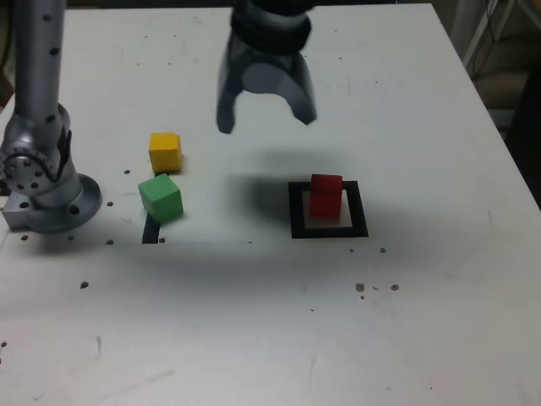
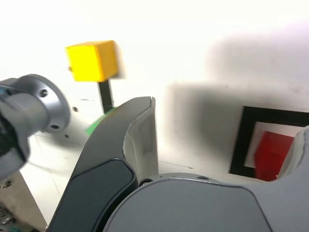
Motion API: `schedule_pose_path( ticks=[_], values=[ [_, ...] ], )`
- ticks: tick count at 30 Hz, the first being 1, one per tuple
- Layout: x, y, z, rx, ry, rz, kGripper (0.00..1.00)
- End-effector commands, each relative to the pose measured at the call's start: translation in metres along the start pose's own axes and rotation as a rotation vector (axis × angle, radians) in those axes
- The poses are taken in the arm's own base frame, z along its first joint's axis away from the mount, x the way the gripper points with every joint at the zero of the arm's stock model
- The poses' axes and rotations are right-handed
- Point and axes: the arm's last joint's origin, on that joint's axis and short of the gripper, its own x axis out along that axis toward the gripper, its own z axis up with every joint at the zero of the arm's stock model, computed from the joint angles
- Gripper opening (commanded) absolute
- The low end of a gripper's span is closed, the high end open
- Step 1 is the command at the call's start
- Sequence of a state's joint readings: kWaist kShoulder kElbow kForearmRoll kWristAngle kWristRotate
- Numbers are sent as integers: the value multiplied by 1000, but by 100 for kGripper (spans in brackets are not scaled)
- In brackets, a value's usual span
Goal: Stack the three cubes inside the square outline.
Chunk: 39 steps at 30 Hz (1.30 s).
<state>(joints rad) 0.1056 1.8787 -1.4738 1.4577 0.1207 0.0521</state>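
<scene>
We look down on a pale, speckled table (image 1: 423,313) where the red cube (image 1: 327,196) sits inside the square outline (image 1: 297,211), hiding part of its cream centre. Toward the exterior view's left, the yellow cube (image 1: 166,152) and the green cube (image 1: 161,198) are near each other, outside the outline; we cannot tell whether they touch. The green cube covers part of a black strip (image 1: 150,230).

Above the table hangs the gripper (image 1: 266,118), its jaws spread wide with nothing between them. It is blurred, and the exterior view's top edge cuts off the arm above it. At that view's left edge we find the arm's grey base (image 1: 52,203), only partly in frame.

In the wrist view, a finger covers nearly all of the green cube, leaving us a sliver, while the other overlaps the red cube, and the outline runs out of frame.
</scene>
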Motion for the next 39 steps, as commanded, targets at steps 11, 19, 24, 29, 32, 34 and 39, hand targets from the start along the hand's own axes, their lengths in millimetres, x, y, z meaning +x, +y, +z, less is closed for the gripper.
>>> schedule_pose_path(
  ticks=[11,19,24,29,32,34,39],
  values=[
    [22,18,-48,-17,20,-14,100],
    [53,30,-79,-50,34,-40,100],
    [68,32,-90,-71,52,-50,100],
    [81,32,-97,-85,70,-58,99],
    [91,33,-99,-94,79,-62,99],
    [96,33,-100,-100,83,-64,99],
    [111,38,-98,-113,85,-69,99]
  ],
)
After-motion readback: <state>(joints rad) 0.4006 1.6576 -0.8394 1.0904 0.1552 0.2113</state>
